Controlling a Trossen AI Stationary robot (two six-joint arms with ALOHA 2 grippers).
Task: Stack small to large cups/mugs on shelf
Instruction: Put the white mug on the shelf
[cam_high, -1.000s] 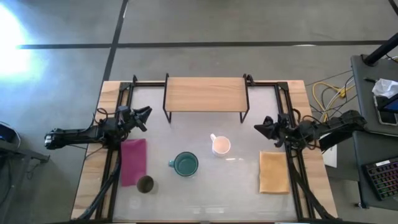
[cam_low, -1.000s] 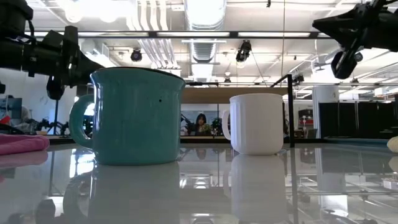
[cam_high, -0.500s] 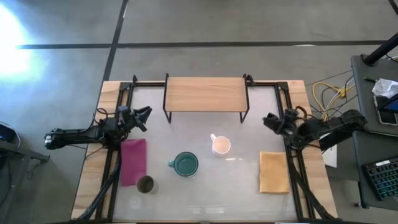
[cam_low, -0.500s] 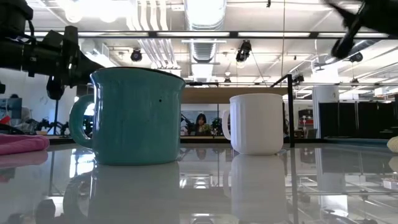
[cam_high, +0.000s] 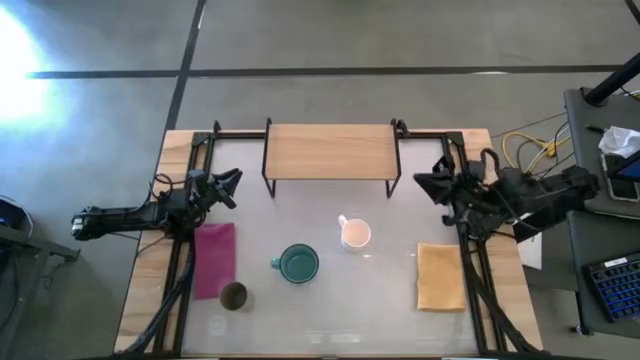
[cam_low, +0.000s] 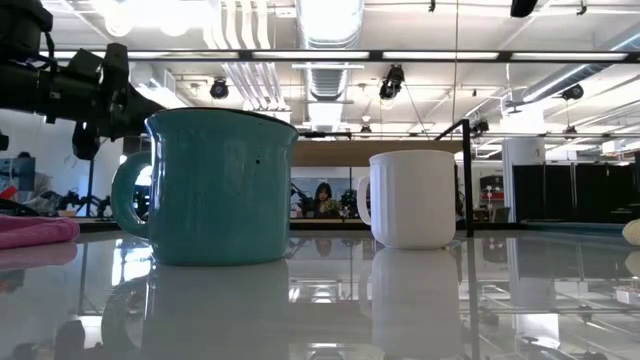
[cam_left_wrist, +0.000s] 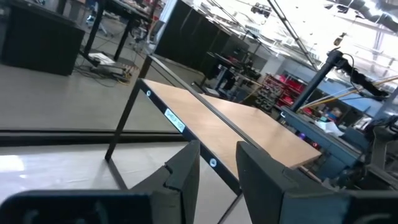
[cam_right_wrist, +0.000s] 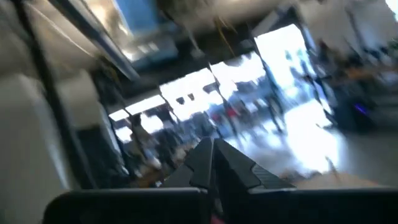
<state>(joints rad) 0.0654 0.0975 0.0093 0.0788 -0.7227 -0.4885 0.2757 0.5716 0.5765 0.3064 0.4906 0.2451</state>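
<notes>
A small white mug (cam_high: 355, 235) stands on the glass table, right of centre; it also shows in the low view (cam_low: 412, 198). A teal mug (cam_high: 298, 264) stands nearer, its handle to the left; it also shows in the low view (cam_low: 215, 185). An olive-brown tumbler (cam_high: 233, 296) stands at the near left. The light-wood shelf (cam_high: 330, 150) on black legs stands at the far middle and also shows in the left wrist view (cam_left_wrist: 249, 130). My left gripper (cam_high: 232, 183) hangs open and empty at the table's left, left of the shelf. My right gripper (cam_high: 425, 182) is shut and empty in the air at the table's right, right of the shelf.
A pink cloth (cam_high: 215, 260) lies flat at the near left beside the tumbler. A yellow cloth (cam_high: 440, 277) lies flat at the near right. Black rails (cam_high: 470, 290) run along the table's left and right sides.
My right gripper has gone up and toward the table's far edge, rising almost out of the top of the low view. The mugs, the tumbler and my left arm have kept still.
</notes>
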